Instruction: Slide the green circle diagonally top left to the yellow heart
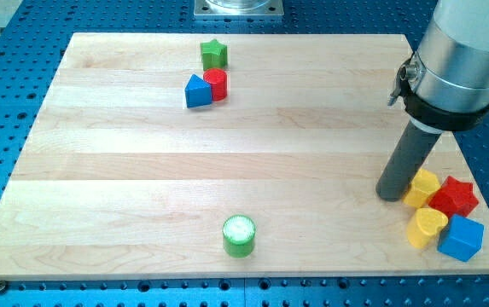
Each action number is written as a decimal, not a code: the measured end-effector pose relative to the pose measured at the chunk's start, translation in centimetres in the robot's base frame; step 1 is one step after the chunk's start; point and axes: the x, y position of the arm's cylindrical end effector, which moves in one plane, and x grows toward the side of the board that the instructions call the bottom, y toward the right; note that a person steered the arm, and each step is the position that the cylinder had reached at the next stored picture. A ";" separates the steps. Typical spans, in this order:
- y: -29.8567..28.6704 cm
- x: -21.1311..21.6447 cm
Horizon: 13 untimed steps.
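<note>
Fingerless, my tip (391, 196) touches the yellow block (422, 188), far right of the green circle (239, 236); yellow heart (426, 227) just below.

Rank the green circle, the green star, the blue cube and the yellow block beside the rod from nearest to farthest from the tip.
From my tip:
1. Yellow block, touching or nearly so, on the view's right.
2. Blue cube, bottom right corner.
3. Green circle, bottom centre.
4. Green star, top, left of centre.
</note>
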 end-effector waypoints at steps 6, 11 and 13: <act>-26.5 7.2; -20.1 7.6; -11.2 5.8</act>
